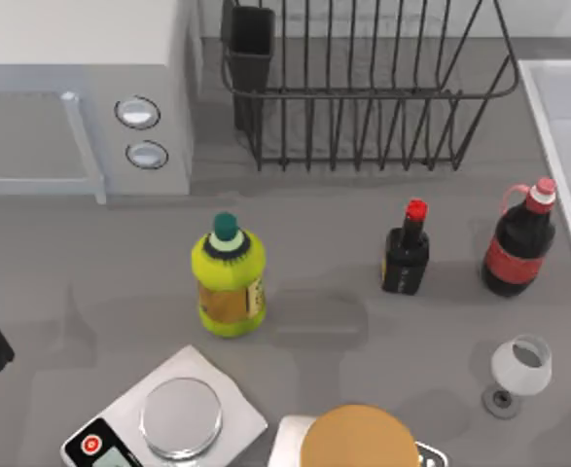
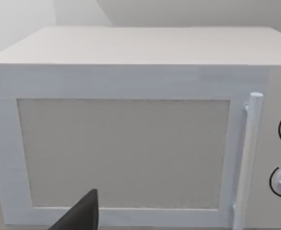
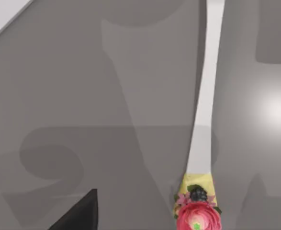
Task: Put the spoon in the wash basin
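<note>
Right gripper [image 3: 78,215]: over grey table [image 1: 90,263]; grip state cannot be told. Beside it, 1 spoon [image 3: 205,120], pale handle, flowered end, flat on the table. Left gripper [image 2: 83,215]: facing the microwave door, grip likewise not discernible.

- 1 scale [image 1: 168,418], near edge.
- 1 wine glass [image 1: 518,370].
- 3 bottles: yellow [image 1: 229,277], small dark [image 1: 406,253], large dark [image 1: 520,243].
- 1 microwave [image 1: 81,88].
- 1 dish rack [image 1: 382,88], holding 1 black cup [image 1: 250,49].
- 1 wash basin [image 1: 562,146], right edge.
</note>
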Robot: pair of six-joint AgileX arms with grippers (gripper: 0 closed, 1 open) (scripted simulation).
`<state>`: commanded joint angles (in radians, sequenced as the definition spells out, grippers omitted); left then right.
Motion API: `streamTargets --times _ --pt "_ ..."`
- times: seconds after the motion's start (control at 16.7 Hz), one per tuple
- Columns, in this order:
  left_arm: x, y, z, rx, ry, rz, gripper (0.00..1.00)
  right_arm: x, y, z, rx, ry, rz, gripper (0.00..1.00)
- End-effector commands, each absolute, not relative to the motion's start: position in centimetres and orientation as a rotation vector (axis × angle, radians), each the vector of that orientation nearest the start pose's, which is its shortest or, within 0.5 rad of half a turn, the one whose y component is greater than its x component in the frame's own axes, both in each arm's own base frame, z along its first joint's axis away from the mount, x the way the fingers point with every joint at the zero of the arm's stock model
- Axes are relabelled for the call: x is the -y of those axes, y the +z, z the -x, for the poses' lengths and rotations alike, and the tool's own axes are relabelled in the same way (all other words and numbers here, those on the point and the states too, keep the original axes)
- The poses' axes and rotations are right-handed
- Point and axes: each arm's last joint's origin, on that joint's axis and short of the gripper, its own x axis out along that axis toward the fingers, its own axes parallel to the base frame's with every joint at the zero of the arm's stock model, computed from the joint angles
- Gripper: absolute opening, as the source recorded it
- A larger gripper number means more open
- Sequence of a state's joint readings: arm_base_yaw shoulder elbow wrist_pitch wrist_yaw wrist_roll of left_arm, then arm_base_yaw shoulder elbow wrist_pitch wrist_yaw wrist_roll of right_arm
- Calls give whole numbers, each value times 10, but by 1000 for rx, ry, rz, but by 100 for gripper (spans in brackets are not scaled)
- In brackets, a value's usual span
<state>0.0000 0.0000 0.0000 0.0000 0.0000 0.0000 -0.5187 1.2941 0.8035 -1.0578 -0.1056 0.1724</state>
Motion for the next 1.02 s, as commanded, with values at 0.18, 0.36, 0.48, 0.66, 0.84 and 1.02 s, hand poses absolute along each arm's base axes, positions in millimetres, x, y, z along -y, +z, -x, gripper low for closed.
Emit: streamTargets --times 0.18,0.36,0.48,0.66,0.84,1.02 --pt "1 160 -106 0 0 0 100 96 184 -178 -1464 -461 -624 100" --pt "1 160 -106 0 0 0 100 96 158 -183 -1461 -463 -625 100" --pt "1 160 -106 0 0 0 100 95 135 -186 -1456 -463 -624 100" --pt "1 160 -106 0 0 0 100 92 106 -185 -1455 -463 -624 100" --pt "1 160 -106 0 0 0 100 89 94 -183 -1461 -463 -625 100" --pt "1 160 -106 0 0 0 100 89 93 -183 -1461 -463 -625 100"
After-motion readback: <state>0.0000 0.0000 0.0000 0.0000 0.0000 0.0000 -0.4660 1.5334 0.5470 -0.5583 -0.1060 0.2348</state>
